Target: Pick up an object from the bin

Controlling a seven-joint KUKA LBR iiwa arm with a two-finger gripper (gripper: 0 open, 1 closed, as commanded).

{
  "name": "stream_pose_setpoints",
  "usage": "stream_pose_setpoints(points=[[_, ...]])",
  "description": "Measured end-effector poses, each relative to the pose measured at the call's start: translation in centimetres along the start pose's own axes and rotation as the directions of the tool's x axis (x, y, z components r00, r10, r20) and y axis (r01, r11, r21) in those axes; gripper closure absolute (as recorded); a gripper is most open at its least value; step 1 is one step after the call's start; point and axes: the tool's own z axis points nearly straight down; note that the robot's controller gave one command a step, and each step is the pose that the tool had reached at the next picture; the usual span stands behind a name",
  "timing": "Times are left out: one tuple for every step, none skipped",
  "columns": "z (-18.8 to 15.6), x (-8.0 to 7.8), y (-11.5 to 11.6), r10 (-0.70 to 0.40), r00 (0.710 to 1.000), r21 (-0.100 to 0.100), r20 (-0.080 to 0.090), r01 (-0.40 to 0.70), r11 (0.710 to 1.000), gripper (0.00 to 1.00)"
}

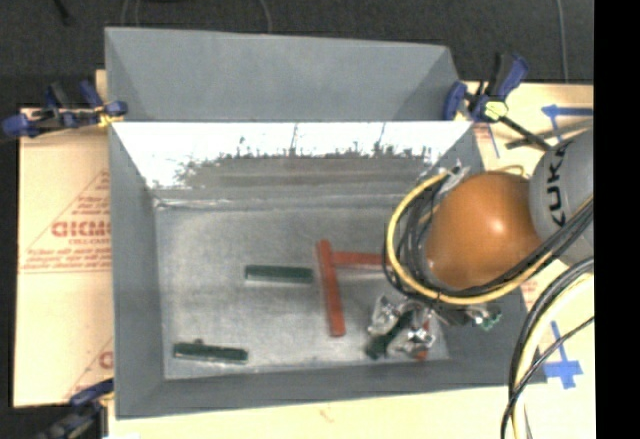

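Beside gripper (pixel 401 331), red bar (pixel 331 291) near-to-far.

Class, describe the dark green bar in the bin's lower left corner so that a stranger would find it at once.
Look into the grey metal bin and go to the floor's lower left corner. A dark green bar lies flat there, along the lower wall. Unlike the other green bar beside the red stick, it lies alone.

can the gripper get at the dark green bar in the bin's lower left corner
Probably yes: the dark green bar lies alone, nothing on it. The gripper is across the bin; the red piece between them lies flat. The front wall close by may hamper the grasp.
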Motion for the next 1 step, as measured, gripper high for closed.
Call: stream_pose_setpoints(points=[[-1.77,0.06,0.03,0.002,1.0,0.005,0.011,-0.002,1.0,1.0]])
